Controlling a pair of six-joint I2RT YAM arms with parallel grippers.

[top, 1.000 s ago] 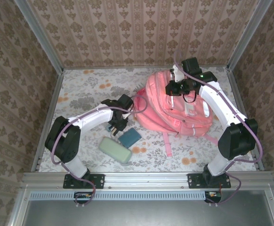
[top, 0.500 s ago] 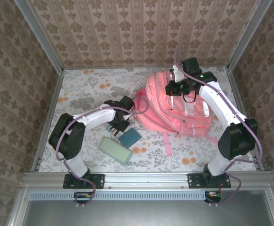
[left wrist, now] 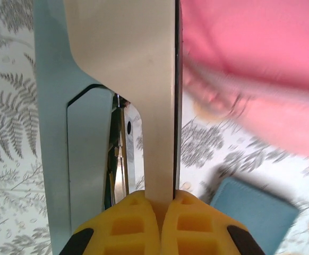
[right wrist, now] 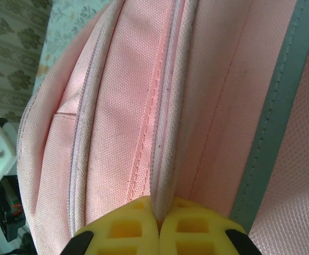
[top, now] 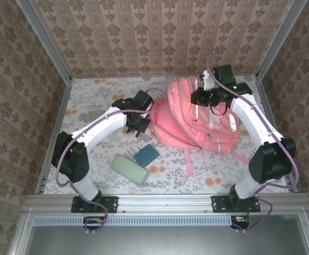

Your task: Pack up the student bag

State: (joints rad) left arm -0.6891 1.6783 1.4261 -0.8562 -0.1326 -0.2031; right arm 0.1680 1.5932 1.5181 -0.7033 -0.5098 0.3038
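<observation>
Left hand [left wrist: 159, 204] clamps a beige object [left wrist: 138, 79], right hand [right wrist: 159, 206] a student bag [right wrist: 117, 106] seam, over floral tabletop [top: 99, 95], wallpapered walls [top: 144, 37] behind.

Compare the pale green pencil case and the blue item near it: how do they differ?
The pencil case is pale green; the blue item is a darker teal. The pencil case is long with rounded ends; the blue item is shorter and squarer. The blue item lies nearer the student bag. Both lie flat on the table.
</observation>
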